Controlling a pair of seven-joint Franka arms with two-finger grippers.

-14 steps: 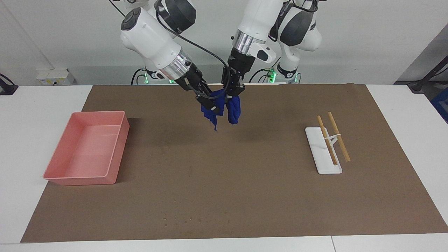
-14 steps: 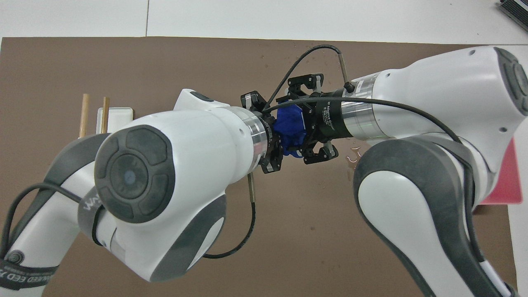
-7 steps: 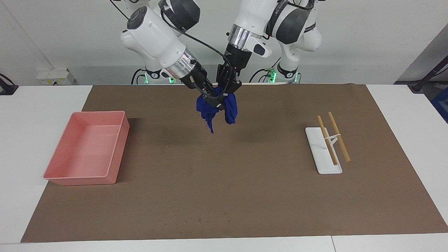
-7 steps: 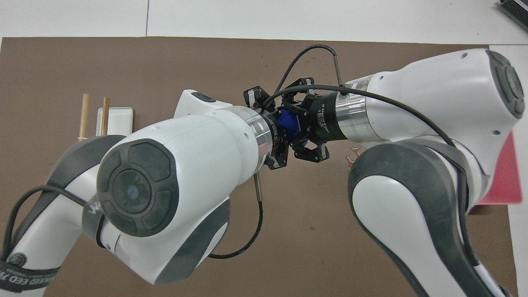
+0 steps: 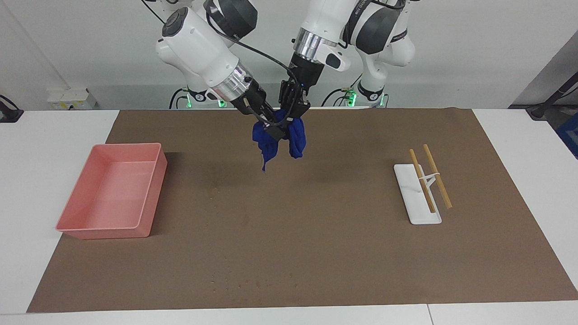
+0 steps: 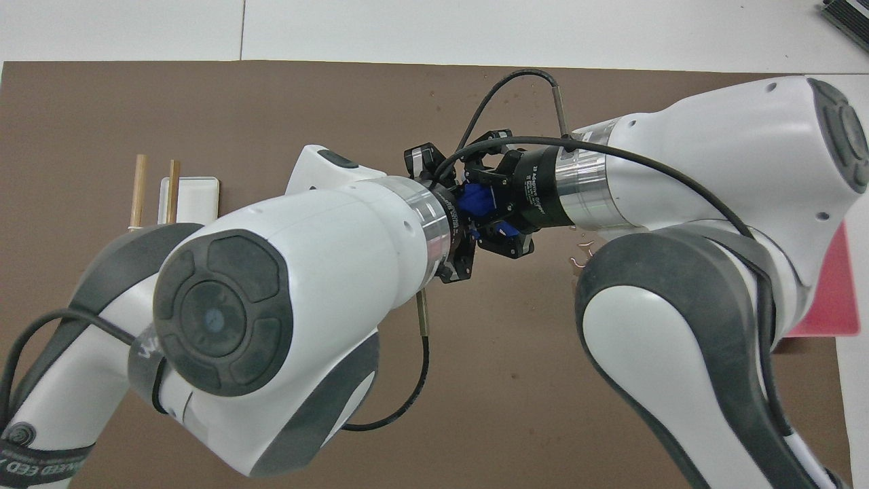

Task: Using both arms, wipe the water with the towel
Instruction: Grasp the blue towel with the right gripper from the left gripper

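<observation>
Two grippers are met at one bunch of cloth, raised clear of the bench (image 5: 67, 126) over the brown mat (image 5: 316, 234). The towel (image 5: 295, 137) is hung between them as two lobes, long axis approx. vertical, its ends pointed down at the mat; one thin tail (image 5: 265, 160) is trailed lowest, under the right gripper's side. Seen from overhead, only a small blue patch (image 6: 475, 201) is left visible, wedged between the two wrists.

The left gripper (image 5: 293, 116) is brought in steeply from above; its fingers are closed on the towel's upper folds. The right gripper (image 5: 274, 128) is brought in slantwise from the right arm's end; its fingers are likewise clamped shut on the cloth, just beside the left gripper's, the two nearly touching.

Water droplets (image 6: 580, 252) are seen on the mat, below and toward the right arm's side of the fingers. A pink tray (image 5: 113, 194) is set well apart from the fingers twd. the right arm's end; a white rest w/ two chopsticks (image 5: 424, 187) is set well apart twd. the left arm's end.
</observation>
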